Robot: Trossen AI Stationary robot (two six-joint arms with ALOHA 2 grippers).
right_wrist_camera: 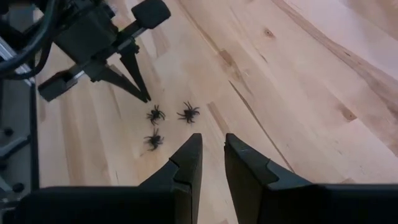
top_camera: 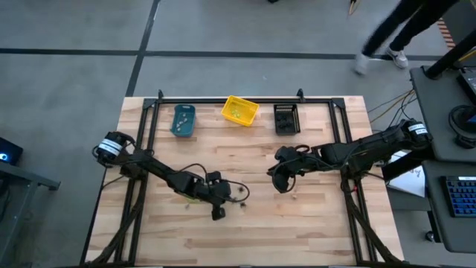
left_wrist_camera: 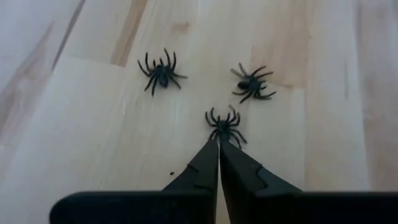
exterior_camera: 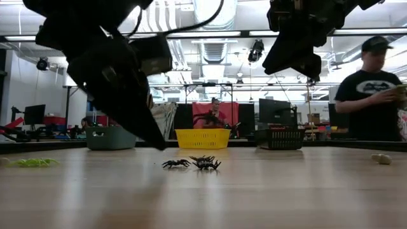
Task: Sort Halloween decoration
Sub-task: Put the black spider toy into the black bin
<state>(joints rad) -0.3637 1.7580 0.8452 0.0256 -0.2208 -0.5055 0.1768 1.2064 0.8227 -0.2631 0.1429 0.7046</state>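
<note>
Three tiny black spiders lie flat on the wooden table: one (left_wrist_camera: 161, 70), one (left_wrist_camera: 252, 82) and the nearest one (left_wrist_camera: 224, 123). In the high view they are a dark cluster (top_camera: 242, 193). My left gripper (left_wrist_camera: 219, 142) is shut, slanting down, with its tips at the nearest spider's legs. My right gripper (right_wrist_camera: 212, 149) hovers above the table to the right of the spiders, its fingers a little apart and holding nothing. A yellow-green trinket (exterior_camera: 30, 162) and a pale one (exterior_camera: 381, 158) lie farther off. My left gripper's shut fingertips (left_wrist_camera: 211, 149) stand right at the rear legs (left_wrist_camera: 219, 132) of the nearest black spider, coming slanting down from the table's left. I cannot tell whether they touch or pinch a leg. The spider lies flat on the table.
A teal bin (top_camera: 183, 120), a yellow bin (top_camera: 239, 111) and a black bin (top_camera: 286, 118) stand in a row along the far edge. Bare wood lies in front of the spiders toward the near edge. A person (exterior_camera: 372, 89) stands beyond the table's right side.
</note>
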